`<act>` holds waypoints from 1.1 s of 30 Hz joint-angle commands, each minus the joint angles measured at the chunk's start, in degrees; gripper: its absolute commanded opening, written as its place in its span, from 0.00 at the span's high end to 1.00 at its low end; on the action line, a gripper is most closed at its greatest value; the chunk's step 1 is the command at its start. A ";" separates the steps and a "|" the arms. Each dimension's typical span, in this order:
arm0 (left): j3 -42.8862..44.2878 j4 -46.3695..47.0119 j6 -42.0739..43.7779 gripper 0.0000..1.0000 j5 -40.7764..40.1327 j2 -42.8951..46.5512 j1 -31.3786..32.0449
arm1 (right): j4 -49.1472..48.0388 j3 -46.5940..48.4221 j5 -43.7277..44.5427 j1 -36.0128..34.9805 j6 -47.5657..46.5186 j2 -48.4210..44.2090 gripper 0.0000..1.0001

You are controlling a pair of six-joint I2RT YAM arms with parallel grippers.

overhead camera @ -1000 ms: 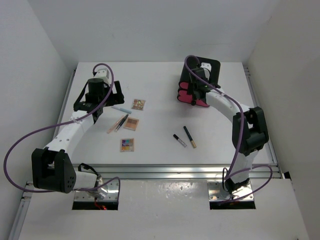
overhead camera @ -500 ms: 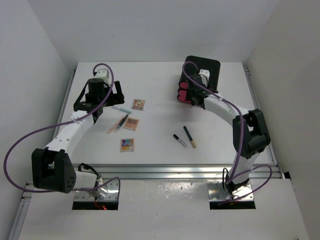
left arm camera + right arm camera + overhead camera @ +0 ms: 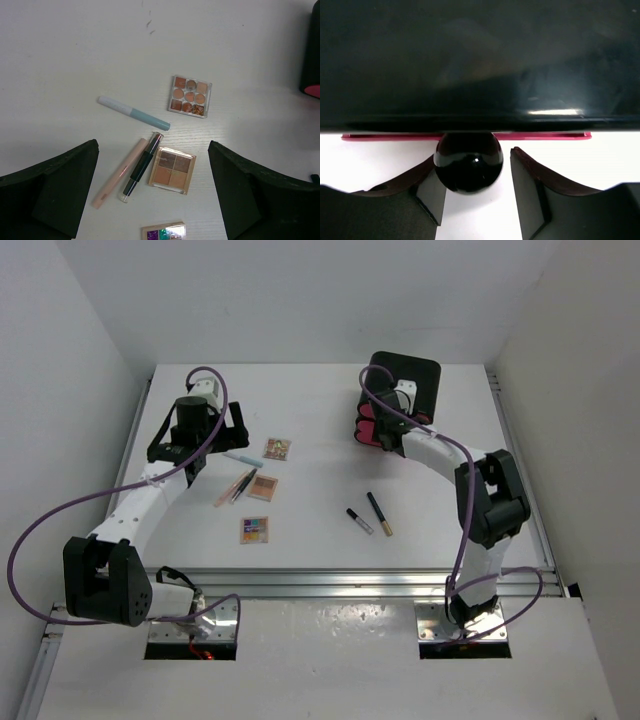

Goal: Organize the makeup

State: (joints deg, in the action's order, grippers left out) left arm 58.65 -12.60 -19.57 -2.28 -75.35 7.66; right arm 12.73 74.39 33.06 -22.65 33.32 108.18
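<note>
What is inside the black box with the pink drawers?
Nothing inside shows. On the box only the pink drawer fronts and a round black knob are visible; the contents are covered.

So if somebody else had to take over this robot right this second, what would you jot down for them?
Left gripper: open, empty, hovering over the left cluster.
Right gripper: jaws open either side of the black knob on a pink drawer of the black box, not clamped.
Makeup, all on the table: nine-pan palette, tan palette, multicolour palette, pale blue stick, peach stick, dark stick at left; silver-tipped stick, gold-tipped stick in the middle.
Done: nothing visibly stowed.
Left: probably pull the drawer, then sort everything.
</note>
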 commanded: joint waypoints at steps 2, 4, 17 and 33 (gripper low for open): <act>-0.03 1.26 0.41 0.03 0.70 1.00 -0.63 | -3.51 2.34 1.48 -0.11 -0.19 1.07 0.49; -0.03 1.26 0.41 0.03 0.70 1.52 -0.63 | -3.59 2.25 1.57 -0.11 -0.36 1.24 0.49; -0.56 1.26 0.41 0.03 0.17 1.52 -0.63 | -5.09 1.63 1.83 -0.11 -1.15 1.24 0.64; -0.56 1.26 0.41 0.03 0.17 1.52 -0.63 | -4.56 -9.34 0.16 -4.06 4.91 -7.28 0.95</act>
State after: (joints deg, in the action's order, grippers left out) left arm 58.11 -12.67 -19.53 -2.33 -75.35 7.66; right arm 8.49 67.61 32.99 -24.95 35.16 104.77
